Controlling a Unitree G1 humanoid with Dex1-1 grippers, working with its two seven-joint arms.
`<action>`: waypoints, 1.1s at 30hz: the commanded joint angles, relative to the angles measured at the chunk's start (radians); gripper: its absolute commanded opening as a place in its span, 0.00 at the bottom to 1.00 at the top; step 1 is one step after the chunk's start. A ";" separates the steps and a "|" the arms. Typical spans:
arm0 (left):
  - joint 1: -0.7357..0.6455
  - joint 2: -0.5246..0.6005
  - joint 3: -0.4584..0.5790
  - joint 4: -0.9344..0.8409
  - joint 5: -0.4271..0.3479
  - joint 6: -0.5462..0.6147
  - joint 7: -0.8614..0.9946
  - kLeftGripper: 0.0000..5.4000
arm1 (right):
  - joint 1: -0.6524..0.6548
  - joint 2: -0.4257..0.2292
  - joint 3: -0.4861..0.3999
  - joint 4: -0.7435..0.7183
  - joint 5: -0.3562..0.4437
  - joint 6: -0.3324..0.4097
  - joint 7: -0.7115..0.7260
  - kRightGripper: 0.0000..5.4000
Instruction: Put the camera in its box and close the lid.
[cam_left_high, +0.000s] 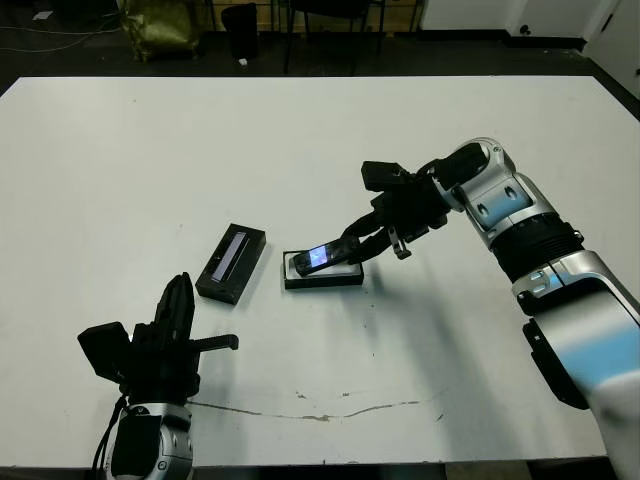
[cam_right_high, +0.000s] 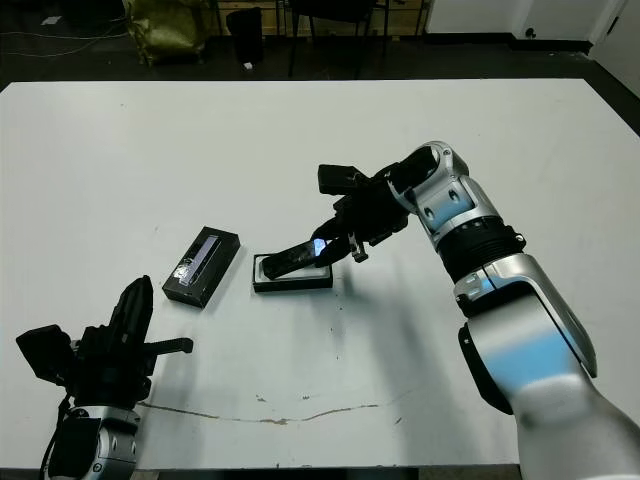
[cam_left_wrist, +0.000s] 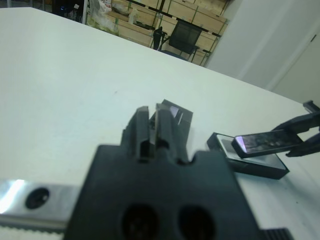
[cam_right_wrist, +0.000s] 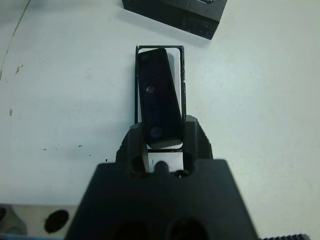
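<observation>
Our right arm reaches in from the right, elbow bent, right gripper (cam_left_high: 352, 247) fingers clamped w/ sth pinched between. Left gripper (cam_left_high: 178, 300) low near table front edge, fingers together, pointing fwd.

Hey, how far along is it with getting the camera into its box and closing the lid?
Nothing is finished yet. In hand: the right gripper holds the camera tilted over the open box, one end low over the white lining. Left: seat the camera flat, release it, then fetch the lid, which lies on the table beside the box, and close it. The left gripper is shut, idle.
</observation>
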 joint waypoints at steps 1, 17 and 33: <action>0.015 0.005 0.005 0.007 -0.001 0.013 0.003 0.00 | 0.019 0.001 -0.002 0.000 -0.003 -0.009 -0.003 0.05; 0.013 0.002 0.002 0.018 0.009 -0.003 0.001 0.00 | 0.010 0.005 0.008 0.044 -0.013 0.024 0.027 0.05; 0.021 -0.008 -0.003 0.011 -0.005 0.007 0.005 0.00 | 0.015 -0.002 0.018 0.001 -0.036 0.018 0.006 0.05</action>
